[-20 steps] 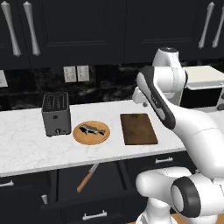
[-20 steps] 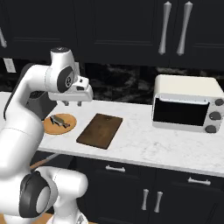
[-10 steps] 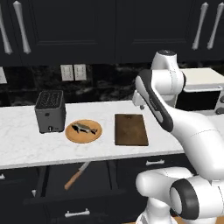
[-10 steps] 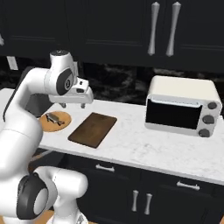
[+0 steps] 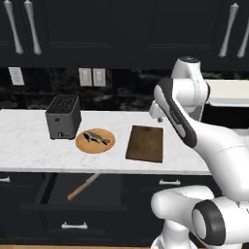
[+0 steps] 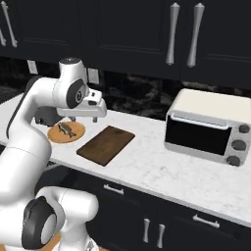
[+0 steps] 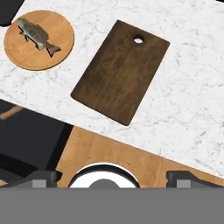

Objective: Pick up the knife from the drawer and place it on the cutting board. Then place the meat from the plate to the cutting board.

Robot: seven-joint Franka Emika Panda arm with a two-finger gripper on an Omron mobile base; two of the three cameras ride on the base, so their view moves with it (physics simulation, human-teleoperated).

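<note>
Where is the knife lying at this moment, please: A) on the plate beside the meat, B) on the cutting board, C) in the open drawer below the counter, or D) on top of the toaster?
C: the knife lies slantwise in the open drawer under the counter edge, while the cutting board is bare and the plate holds only the meat.

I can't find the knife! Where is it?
The knife lies in the open drawer under the counter, low on the left of the left base view, just below the plate.
</note>
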